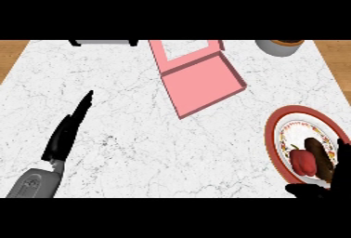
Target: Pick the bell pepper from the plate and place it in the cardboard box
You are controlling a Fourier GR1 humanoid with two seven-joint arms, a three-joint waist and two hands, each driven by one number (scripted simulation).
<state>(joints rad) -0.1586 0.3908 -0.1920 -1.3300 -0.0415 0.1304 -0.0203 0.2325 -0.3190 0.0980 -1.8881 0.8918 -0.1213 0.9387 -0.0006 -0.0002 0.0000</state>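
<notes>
A white marbled counter [137, 139] seen from above. At the right edge of the frame, a red-rimmed plate [288, 114] holds the red pepper [302, 160], which touches a long brown item [321, 155] on its right. The right hand [322, 191] enters at the lower right corner, over the plate's lower edge, fingers and thumb spread apart and grasping nothing. An open pink box [202, 83] sits at upper centre, well apart from the plate. The left hand [65, 135] rests at lower left, fingers straight, empty.
</notes>
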